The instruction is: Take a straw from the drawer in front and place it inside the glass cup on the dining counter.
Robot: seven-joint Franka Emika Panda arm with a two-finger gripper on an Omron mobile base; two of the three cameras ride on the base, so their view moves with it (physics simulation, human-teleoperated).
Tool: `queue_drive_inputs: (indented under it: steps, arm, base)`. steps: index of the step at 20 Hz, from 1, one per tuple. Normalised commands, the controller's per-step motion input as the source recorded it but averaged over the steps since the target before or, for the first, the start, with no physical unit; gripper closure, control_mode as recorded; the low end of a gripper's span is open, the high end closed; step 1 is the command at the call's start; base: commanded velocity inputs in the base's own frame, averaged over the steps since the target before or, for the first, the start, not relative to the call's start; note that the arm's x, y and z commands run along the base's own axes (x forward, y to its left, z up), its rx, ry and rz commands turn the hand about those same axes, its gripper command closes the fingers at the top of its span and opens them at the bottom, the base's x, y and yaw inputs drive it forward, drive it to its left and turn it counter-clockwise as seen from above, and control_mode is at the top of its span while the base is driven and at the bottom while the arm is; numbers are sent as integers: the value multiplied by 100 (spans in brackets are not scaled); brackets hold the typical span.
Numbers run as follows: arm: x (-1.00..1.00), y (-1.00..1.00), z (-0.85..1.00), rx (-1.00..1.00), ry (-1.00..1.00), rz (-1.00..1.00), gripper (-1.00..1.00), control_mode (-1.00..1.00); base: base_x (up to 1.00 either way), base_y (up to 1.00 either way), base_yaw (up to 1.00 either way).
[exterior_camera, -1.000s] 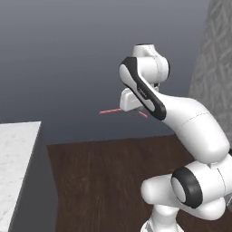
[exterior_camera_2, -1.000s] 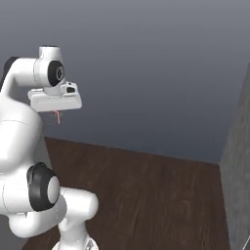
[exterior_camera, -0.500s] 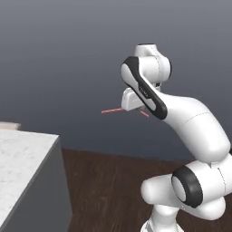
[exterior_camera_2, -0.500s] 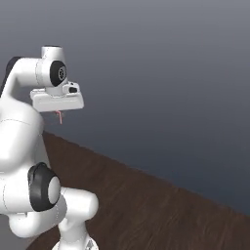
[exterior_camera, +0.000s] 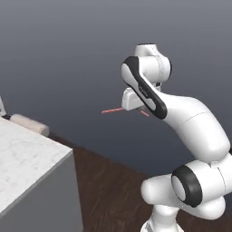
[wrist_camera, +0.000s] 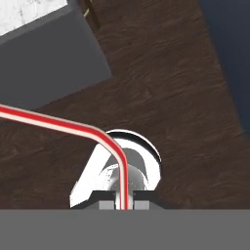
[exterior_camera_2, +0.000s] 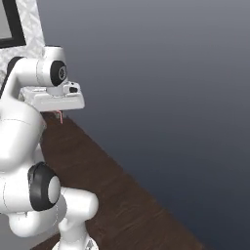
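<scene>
The straw [exterior_camera: 113, 110] is held high in the air, well above the floor, pinched partway along by the gripper [wrist_camera: 124, 202]. In the left base view it is a thin red-pink stick, its long axis nearly level, pointing away from the hand toward the left of the picture, with that end tilted very slightly down. In the right base view just a short piece of it [exterior_camera_2: 60, 117] hangs below the white hand. In the hand view the straw [wrist_camera: 63, 126] rises from between the two small fingertips, bends, and runs off to the left edge; it is red with pale edges.

The jaws are clenched tight on the straw partway along, with hardly any gap between them.

To the left in the left base view is the corner of a white marble-patterned counter [exterior_camera: 27, 154] with a grey side panel. Just beyond its far edge is a beige rounded shape [exterior_camera: 29, 124]; what it is cannot be told. The counter corner [wrist_camera: 44, 53] also appears in the hand view, far below the straw.

The floor [exterior_camera_2: 112, 190] is dark brown wood. Behind the arm is a plain dark blue-grey background [exterior_camera: 68, 54]. At the top left of the right base view is a pale patterned wall [exterior_camera_2: 27, 22] with a dark-framed panel [exterior_camera_2: 10, 23].
</scene>
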Motion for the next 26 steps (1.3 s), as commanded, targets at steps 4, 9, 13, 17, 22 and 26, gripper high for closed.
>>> queue_drive_inputs:
  steps: [4, 9, 13, 17, 22, 26]
  arm:
    - [0, 0, 0, 0, 0, 0, 100, 100]
    - [0, 0, 0, 0, 0, 0, 100, 100]
    - [0, 0, 0, 0, 0, 0, 100, 100]
    - [0, 0, 0, 0, 0, 0, 100, 100]
    - [0, 0, 0, 0, 0, 0, 100, 100]
    - [0, 0, 0, 0, 0, 0, 100, 100]
  base:
    - [82, -62, 60]
    - [82, -62, 60]
    - [90, -55, 59]
    - [97, -53, 57]
    - [100, -57, 55]
    - [99, -66, 52]
